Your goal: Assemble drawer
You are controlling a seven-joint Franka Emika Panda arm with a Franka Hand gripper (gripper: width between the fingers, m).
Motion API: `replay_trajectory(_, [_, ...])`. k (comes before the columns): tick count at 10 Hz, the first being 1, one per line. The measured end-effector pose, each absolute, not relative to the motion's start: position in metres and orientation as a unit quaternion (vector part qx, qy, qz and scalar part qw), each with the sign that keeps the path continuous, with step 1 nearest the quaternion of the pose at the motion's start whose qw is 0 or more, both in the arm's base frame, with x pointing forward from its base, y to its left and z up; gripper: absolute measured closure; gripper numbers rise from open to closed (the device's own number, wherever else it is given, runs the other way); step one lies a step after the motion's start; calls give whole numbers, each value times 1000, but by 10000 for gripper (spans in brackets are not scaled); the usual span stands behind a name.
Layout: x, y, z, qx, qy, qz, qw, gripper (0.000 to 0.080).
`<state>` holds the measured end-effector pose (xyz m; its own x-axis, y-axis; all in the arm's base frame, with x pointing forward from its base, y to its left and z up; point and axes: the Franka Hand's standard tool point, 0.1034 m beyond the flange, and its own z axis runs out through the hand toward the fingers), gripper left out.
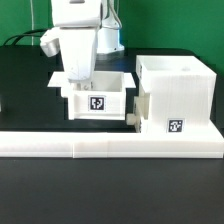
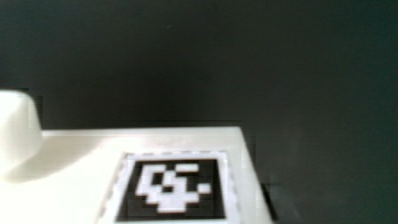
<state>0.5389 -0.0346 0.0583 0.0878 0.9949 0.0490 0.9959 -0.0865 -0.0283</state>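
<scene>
An open white tray (image 1: 97,100) with a black-and-white tag on its front wall is held in my gripper over mid-table. The tall white housing (image 1: 176,92) stands at the exterior view's right, touching or nearly touching the tray, with a tag low on its front. A small knob (image 1: 133,118) shows between them, and I cannot tell which part it belongs to. My gripper (image 1: 78,78) hangs over the tray's far left part with its fingertips down at the tray's rim. The jaws are closed on the tray. The wrist view shows a white tagged surface (image 2: 178,185) and no fingers.
The long low white border wall (image 1: 110,146) runs along the front of the tray and the housing. A flat white piece (image 1: 54,80) lies behind the tray on the left. The black table (image 2: 214,60) shows in the wrist view, with a rounded white shape (image 2: 15,135) at its edge.
</scene>
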Motion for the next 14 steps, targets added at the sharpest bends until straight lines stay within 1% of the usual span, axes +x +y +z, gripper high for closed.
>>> replay_trajectory(8, [534,-29,54,-740,-673,-9,28,757])
replay_trajectory(9, [536,-28,54,-740,-672,-18,18,757])
replay_trajectory(11, [536,-28,53,-737,-675,-17,19,757])
replay_trajectory(12, [538,-28,53,-738,-674,-28,8,757])
replay_trajectory(14, [536,-24,51,-739,-673,-25,10,757])
